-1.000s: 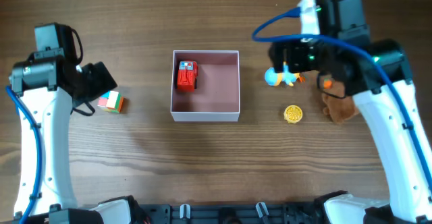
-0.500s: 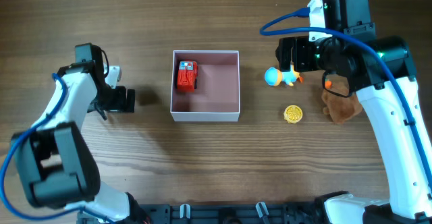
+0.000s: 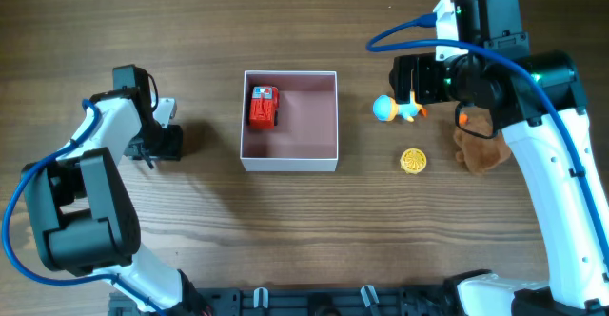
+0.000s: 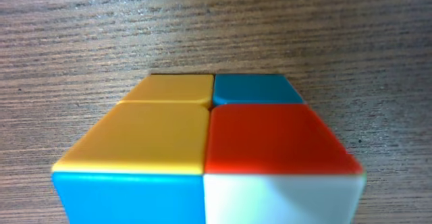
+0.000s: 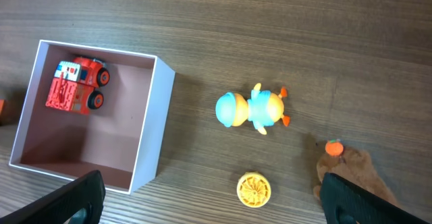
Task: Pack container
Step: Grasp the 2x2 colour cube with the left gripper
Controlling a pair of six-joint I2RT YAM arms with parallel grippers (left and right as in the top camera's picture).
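The container (image 3: 290, 164) is a square white-walled box with a pink inside, at the table's middle. It also shows in the right wrist view (image 5: 152, 136). A red toy truck (image 3: 264, 106) lies in its far left corner. My left gripper (image 3: 164, 142) is down on the table left of the container, covering a coloured cube. The cube (image 4: 202, 150) fills the left wrist view; the fingers do not show there. My right gripper (image 5: 216, 210) is open and empty, high above a blue-and-orange duck toy (image 3: 395, 108) right of the container.
A yellow round disc (image 3: 413, 161) lies in front of the duck. A brown plush toy (image 3: 479, 147) with an orange bit lies further right, partly under the right arm. The right wrist view shows the duck (image 5: 251, 109), disc (image 5: 254, 189) and plush (image 5: 351, 173).
My left arm has swung round and its gripper has come down over the cube, hiding it from overhead. My right gripper has shifted slightly right.
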